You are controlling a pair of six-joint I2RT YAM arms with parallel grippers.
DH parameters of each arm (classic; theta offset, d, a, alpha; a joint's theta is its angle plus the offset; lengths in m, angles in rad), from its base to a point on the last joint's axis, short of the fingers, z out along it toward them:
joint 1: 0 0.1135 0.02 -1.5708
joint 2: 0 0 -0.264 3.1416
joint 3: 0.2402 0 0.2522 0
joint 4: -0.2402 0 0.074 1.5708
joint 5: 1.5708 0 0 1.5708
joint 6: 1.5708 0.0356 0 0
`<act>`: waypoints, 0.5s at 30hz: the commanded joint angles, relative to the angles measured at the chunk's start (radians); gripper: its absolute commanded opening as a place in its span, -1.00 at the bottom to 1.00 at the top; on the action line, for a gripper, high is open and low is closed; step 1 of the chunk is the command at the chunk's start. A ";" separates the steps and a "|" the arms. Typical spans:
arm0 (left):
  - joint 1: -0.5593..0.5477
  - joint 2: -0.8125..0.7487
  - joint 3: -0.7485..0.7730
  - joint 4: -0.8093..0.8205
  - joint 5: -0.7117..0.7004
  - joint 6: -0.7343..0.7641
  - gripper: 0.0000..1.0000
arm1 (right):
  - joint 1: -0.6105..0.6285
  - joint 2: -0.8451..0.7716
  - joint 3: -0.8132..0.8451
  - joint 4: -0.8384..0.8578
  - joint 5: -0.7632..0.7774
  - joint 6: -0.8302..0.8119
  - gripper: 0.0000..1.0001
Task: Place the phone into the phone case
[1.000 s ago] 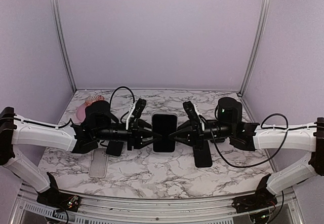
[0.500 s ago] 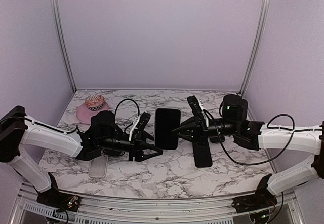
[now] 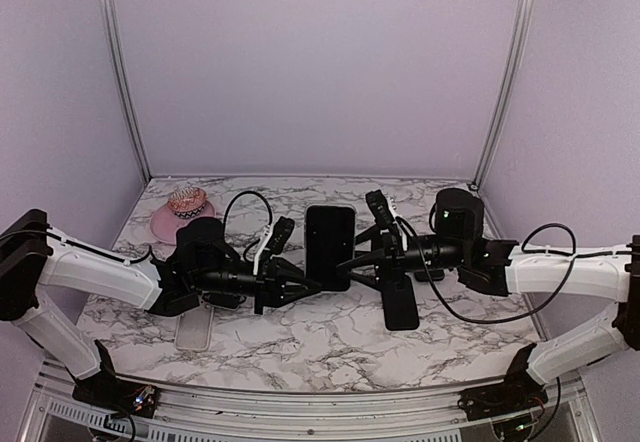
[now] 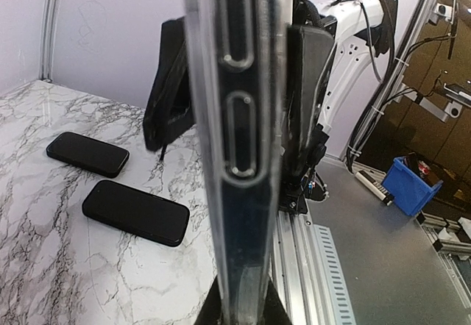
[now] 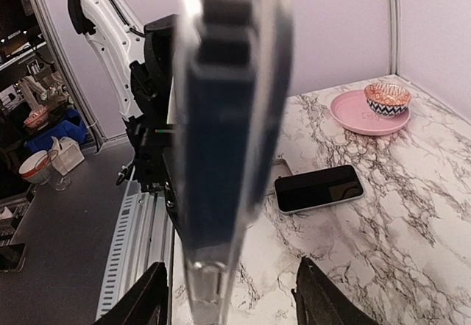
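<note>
Three spare phones (image 4: 136,211), pink plate (image 3: 165,224) nearby; left end effector (image 3: 314,284) pinches phone (image 3: 329,240), right end effector (image 3: 348,265) spread.

1. Left wrist view: the phone (image 4: 265,119) in its clear case (image 4: 202,119) stands edge-on, cut off by the picture's top and bottom edges. What grips its foot barely shows.
2. Right wrist view: the phone is a blurred dark bar. Its case cannot be told from it, and its top is cut off.
3. The fingers (image 5: 147,299) of the right gripper (image 5: 229,263) show only as stubs at the bottom edge.
4. Top view: a dark phone (image 3: 224,296) toward the left edge of the worktop (image 3: 300,347) lies mostly under the left arm (image 3: 100,267).
5. Beside it lies a pale slab (image 3: 193,330), case or phone, too small to tell. Its far end is hidden.
6. The pattern of the bowl (image 3: 186,200) at the far left corner is too small to read.
</note>
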 commanded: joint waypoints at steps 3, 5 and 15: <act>0.000 -0.012 0.013 0.153 0.027 -0.060 -1.00 | 0.023 0.054 -0.065 0.048 0.029 0.019 -0.01; 0.000 -0.008 0.013 0.154 0.029 -0.065 -1.00 | 0.024 0.051 -0.064 0.064 0.043 0.017 -0.49; 0.011 -0.001 -0.019 0.153 0.002 -0.103 -1.00 | 0.011 -0.001 -0.015 -0.047 0.106 -0.017 0.30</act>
